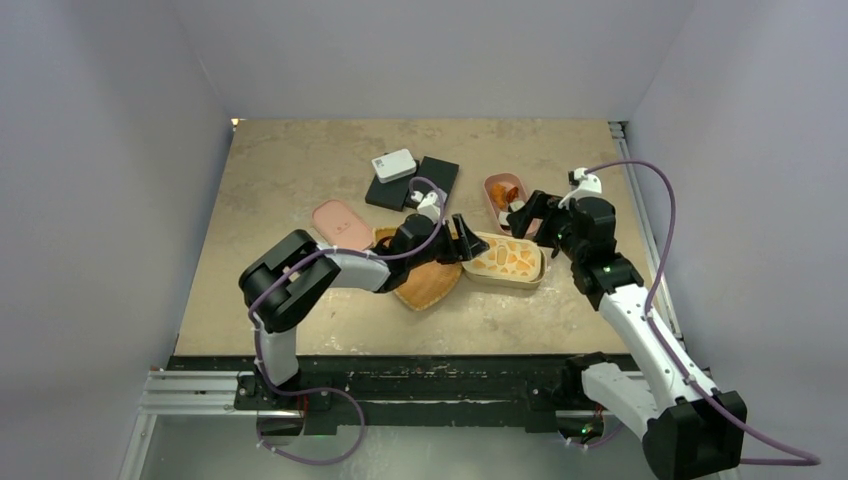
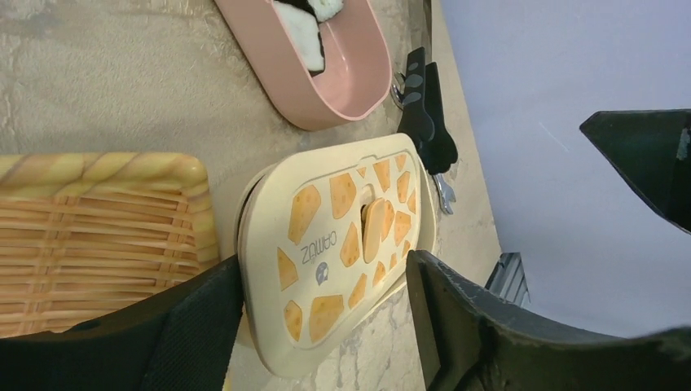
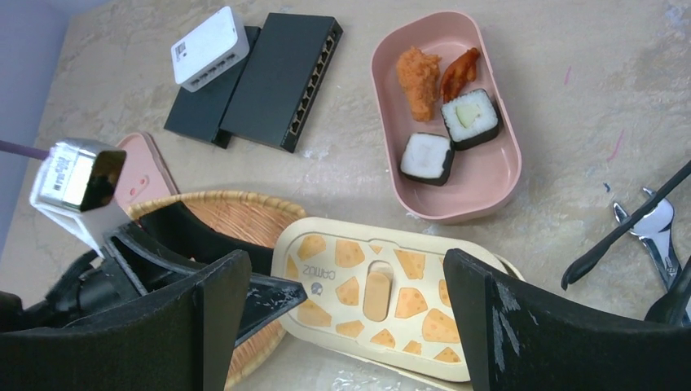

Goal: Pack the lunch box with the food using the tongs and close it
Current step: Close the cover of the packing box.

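Food (image 3: 470,116) lies in pink box (image 3: 486,175), far right of bench; likely light, soft, crushable. Tongs (image 3: 607,244) just right: slim, springy, grip mid-arms. Left pincer (image 2: 324,265), right pincer (image 3: 346,261) spread wide, empty.

Wicker tray (image 2: 98,236), black switch (image 3: 281,77), white adapter (image 3: 209,47), silver tool (image 3: 662,244).

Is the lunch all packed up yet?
Not yet. So far: the food sits in the pink box, the wicker tray looks empty, the tongs lie on the table. In hand: nothing; the left gripper and right gripper are open beside the cheese-patterned box, its lid askew. Left: the food must go into the cheese-patterned box; then the box must be closed.
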`<state>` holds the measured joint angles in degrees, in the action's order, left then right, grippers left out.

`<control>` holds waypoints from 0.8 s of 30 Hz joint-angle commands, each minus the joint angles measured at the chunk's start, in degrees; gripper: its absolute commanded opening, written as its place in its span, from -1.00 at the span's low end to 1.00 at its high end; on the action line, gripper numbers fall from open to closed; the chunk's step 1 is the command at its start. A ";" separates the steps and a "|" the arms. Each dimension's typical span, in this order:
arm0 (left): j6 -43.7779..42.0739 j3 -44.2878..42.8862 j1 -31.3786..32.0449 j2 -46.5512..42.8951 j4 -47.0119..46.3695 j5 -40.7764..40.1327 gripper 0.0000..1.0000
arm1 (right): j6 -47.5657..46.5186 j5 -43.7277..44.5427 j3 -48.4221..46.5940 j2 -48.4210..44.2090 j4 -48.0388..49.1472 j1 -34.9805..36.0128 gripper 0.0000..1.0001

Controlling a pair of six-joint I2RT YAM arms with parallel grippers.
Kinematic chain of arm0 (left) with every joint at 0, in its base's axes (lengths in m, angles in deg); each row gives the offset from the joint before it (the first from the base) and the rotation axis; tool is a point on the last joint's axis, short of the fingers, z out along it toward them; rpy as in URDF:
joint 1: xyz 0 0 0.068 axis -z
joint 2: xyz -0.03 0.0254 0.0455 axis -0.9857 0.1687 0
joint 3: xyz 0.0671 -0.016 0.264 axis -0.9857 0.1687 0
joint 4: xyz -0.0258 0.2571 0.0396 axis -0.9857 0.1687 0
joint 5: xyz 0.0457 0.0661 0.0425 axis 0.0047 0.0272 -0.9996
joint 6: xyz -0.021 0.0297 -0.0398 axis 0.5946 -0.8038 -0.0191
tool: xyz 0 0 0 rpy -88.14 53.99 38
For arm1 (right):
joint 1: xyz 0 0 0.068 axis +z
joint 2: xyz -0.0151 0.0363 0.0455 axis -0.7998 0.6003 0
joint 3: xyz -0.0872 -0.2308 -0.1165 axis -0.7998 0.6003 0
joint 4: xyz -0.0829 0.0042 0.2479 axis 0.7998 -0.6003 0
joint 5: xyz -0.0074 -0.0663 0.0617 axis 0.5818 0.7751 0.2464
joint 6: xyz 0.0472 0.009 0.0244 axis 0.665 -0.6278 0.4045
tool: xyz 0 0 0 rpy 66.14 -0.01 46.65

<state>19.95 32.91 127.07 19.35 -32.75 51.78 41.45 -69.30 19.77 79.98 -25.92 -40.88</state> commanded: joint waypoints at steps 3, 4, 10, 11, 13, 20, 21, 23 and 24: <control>-8.63 -1.94 -1.26 -4.31 11.63 -4.05 0.50 | -1.04 2.08 -1.22 -2.14 -1.28 -0.28 0.82; -9.30 -2.14 -1.35 -4.79 12.50 -4.45 0.51 | -1.10 2.18 -1.16 -2.27 -1.34 -0.29 0.82; -12.29 -4.13 -1.43 -5.98 17.35 -5.16 0.53 | -1.46 1.90 -1.39 -1.72 -1.43 -0.28 0.82; -12.40 -4.16 -1.48 -6.06 17.50 -5.21 0.51 | -1.48 1.86 -1.40 -1.57 -1.36 -0.28 0.81; -12.47 -4.20 -1.48 -6.07 17.03 -4.82 0.43 | -1.48 1.77 -1.34 -1.20 -1.16 -0.28 0.81; -14.88 -7.12 -1.51 -5.34 16.17 -2.59 0.34 | -1.54 3.19 -0.74 -0.24 -1.65 -0.28 0.79; -15.40 -7.92 -1.48 -5.10 16.64 -2.51 0.34 | -1.30 5.09 -0.67 0.32 -2.47 -0.28 0.80; -16.53 -9.67 -1.48 -4.45 17.85 -2.51 0.32 | -0.90 7.11 -0.45 2.28 -3.65 -0.28 0.81; -17.04 -10.70 -1.48 -4.02 18.65 -2.51 0.31 | -0.38 7.60 -0.35 3.36 -3.99 -0.28 0.79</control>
<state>6.50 27.07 125.70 16.16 -14.76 48.52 40.88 -66.13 19.77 80.42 -27.56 -40.88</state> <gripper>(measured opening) 0.666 0.903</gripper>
